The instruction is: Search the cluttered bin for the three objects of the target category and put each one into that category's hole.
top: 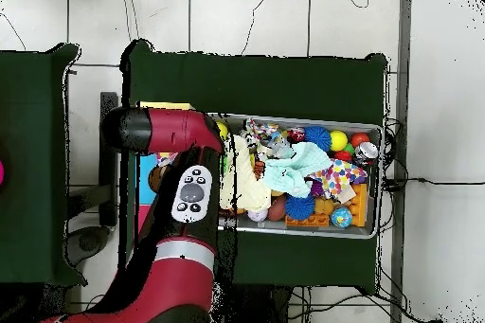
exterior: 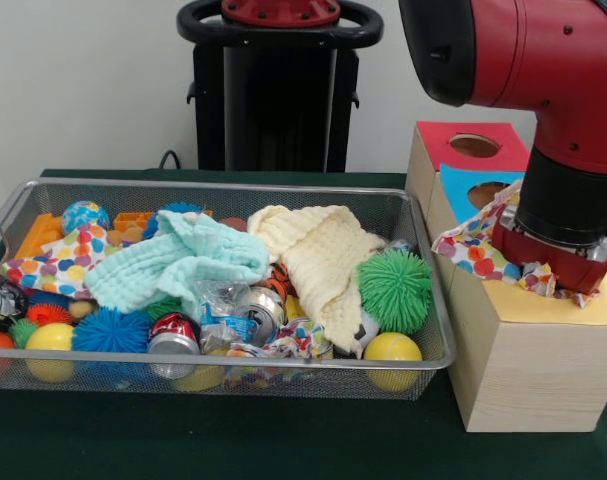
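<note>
Cloth (exterior: 478,247), polka-dotted, hangs bunched from the closed gripper (exterior: 551,272) over the yellow top of the box (exterior: 528,370) beside the bin (exterior: 423,360), seemingly about to go into a hole, while similar dotted cloths lie among the bin's clutter.

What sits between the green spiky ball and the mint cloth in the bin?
In the front view, the cream cloth lies between the mint cloth and the green spiky ball, draped toward the bin's front.
</note>
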Tool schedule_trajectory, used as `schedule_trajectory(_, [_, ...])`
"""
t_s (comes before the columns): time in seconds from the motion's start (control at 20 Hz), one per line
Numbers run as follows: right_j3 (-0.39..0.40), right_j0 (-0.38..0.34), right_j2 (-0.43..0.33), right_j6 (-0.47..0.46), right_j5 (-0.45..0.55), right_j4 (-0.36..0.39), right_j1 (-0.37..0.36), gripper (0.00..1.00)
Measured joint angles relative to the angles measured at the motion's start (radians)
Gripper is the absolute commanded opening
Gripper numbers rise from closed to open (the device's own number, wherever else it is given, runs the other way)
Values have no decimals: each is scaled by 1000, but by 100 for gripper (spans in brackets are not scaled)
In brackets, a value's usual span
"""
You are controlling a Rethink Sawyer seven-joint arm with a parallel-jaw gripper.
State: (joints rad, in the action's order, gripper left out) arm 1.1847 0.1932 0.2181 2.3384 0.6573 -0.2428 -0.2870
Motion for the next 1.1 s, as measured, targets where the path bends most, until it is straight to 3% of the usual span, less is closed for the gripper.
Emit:
schedule_trajectory(0.05, [-3, 0, 0, -1, 2, 2, 2, 0])
schedule_trajectory(1.1, [-29, -1, 0, 0, 40, 12, 14, 0])
